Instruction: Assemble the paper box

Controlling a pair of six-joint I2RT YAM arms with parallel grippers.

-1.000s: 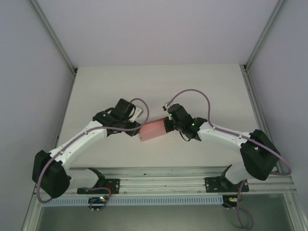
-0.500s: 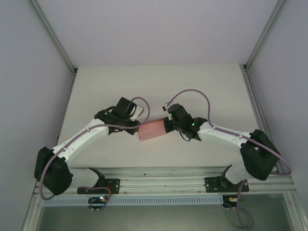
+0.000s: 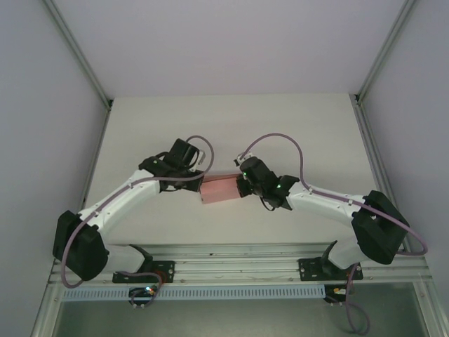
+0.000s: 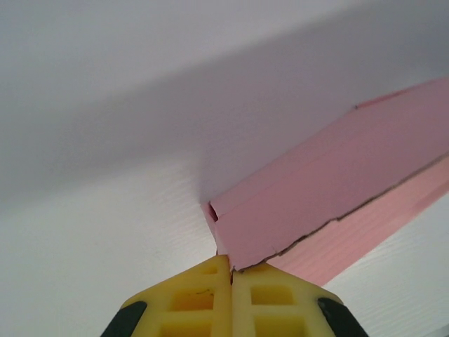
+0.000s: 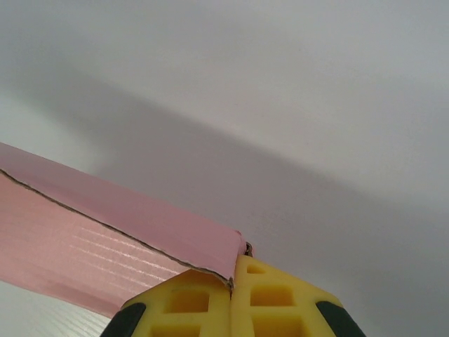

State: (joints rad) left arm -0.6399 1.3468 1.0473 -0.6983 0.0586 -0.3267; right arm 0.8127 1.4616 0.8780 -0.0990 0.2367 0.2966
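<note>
1. Top external view: the paper box (image 3: 219,188) lies near the middle of the worktop (image 3: 280,119), somewhat toward its near edge, between the two arms.
2. The left gripper (image 3: 199,184) meets the box's left end, and the right gripper (image 3: 239,184) meets its right end.
3. Left wrist view: the yellow fingers (image 4: 189,298) are pressed together, pinching a corner of the pink card, whose rough edge runs up to the right.
4. Right wrist view: the yellow fingers (image 5: 273,302) are closed on a corner of the box wall, with the card running off to the left.
5. Whether the box rests on the worktop or hangs just above it cannot be told.
</note>
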